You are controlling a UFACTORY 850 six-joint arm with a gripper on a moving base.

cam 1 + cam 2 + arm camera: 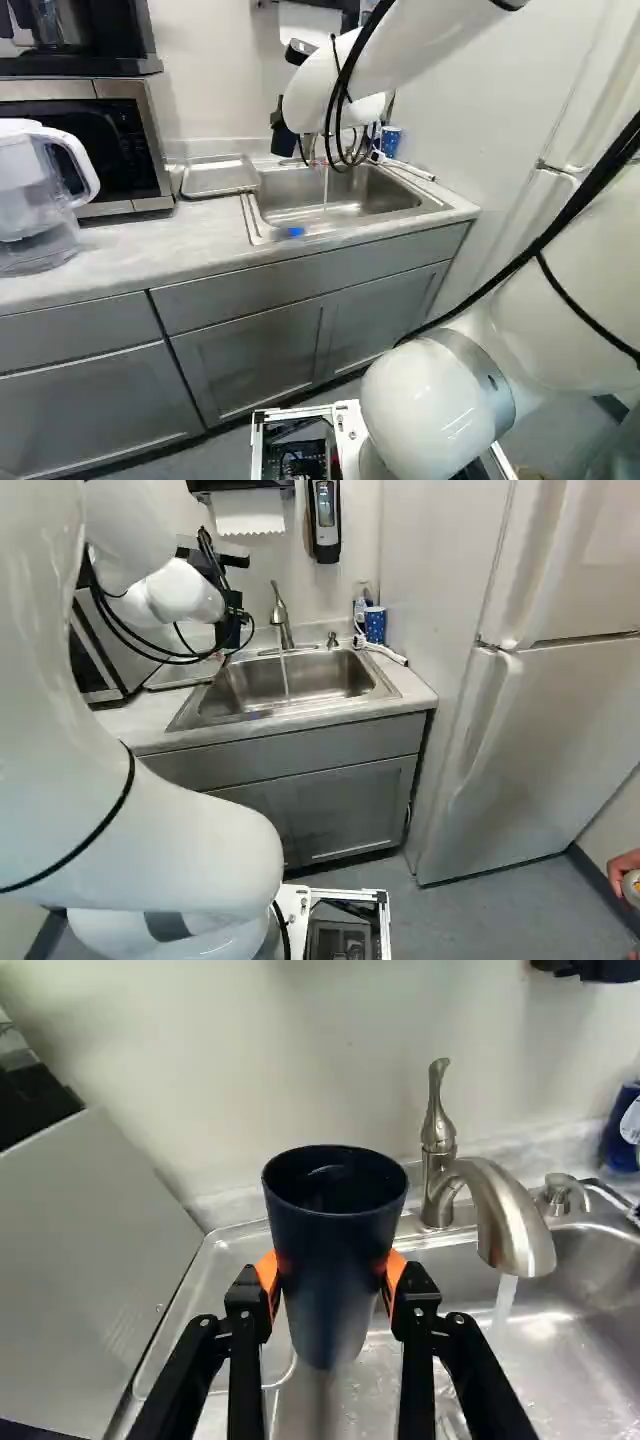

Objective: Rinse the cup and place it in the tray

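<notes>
The jaws grip the dark blue cup (pixel 335 1250), orange pads (pixel 266 1272) bearing on two opposite sides, near the faucet (pixel 500 1210). Water runs into the steel sink (pixel 265 232), upper centre of the left base view. The metal tray (pixel 218 177) lies beside it on the pale counter (pixel 130 250); a microwave (pixel 150 140) stands upper left. The right base view shows a refrigerator (pixel 540 740) at right, on grey floor (pixel 480 910)

dark navy cup (pixel 333 1270), mouth up in midair, shallow silvery tray (pixel 220 176), just chilling flat beside the sink (pixel 430 203)
</notes>
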